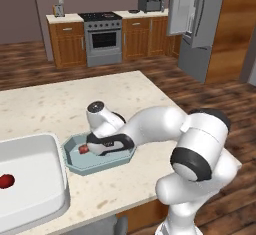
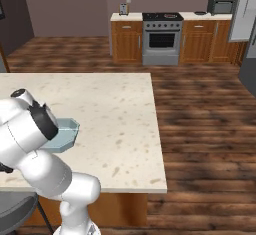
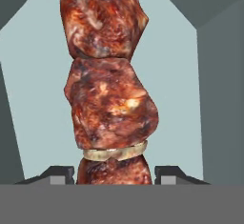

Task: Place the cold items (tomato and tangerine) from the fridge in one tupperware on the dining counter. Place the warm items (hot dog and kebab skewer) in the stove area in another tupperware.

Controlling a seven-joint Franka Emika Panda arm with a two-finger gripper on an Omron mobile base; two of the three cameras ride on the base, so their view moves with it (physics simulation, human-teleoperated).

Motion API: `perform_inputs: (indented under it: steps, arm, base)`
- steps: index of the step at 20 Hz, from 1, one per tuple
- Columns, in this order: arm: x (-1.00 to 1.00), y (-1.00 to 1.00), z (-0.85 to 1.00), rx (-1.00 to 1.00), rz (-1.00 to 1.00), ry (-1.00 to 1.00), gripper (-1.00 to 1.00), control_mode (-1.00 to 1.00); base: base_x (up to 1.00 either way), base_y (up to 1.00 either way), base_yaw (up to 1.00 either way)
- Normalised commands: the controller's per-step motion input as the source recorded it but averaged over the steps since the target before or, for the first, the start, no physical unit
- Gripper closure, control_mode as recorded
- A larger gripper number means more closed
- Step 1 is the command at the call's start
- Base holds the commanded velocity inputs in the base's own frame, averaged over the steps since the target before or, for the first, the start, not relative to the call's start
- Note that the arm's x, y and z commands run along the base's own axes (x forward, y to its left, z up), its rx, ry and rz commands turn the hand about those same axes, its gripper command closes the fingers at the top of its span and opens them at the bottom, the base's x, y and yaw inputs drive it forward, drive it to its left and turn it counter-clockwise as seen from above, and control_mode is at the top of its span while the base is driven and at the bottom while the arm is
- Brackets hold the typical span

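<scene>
Gripper: fingers closed snugly against the kebab skewer, holding it.
Kebab: lumpy, charred red-brown meat chunks.
Tupperware: pale-blue, octagonal, near the counter's front edge.

Kebab skewer: mottled red-brown meat chunks, lengthwise inside pale blue octagonal tupperware on dining counter.

Your white Franka arm with dark joints rises at the lower right of the left base view, elbow bent, forearm reaching left and low. Its wrist turns the hand downward, and your dark two-finger gripper sits low, pointing left. In the hand view your two small dark finger tips stand apart, one on each side of something clamped between them.
</scene>
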Motion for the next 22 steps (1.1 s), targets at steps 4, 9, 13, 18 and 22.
perform_inputs:
  steps: [4,9,13,18,22]
  arm:
    - [0.09,0.03,-0.31,0.0,0.02,0.0,1.0,-1.0]
    - [0.13,0.02,-0.31,0.0,0.0,0.0,1.0,-1.0]
    - [0.15,0.06,-0.25,0.0,0.01,0.0,1.0,-1.0]
    - [0.06,0.03,-0.21,0.0,0.01,0.0,-1.0,-1.0]
    - [-0.02,0.0,-0.02,0.0,0.0,0.0,-1.0,-1.0]
  base:
    - [0.0,0.0,0.0]
    - [0.0,0.0,0.0]
    - [0.0,0.0,0.0]
    - [0.0,0.0,0.0]
    - [0.0,0.0,0.0]
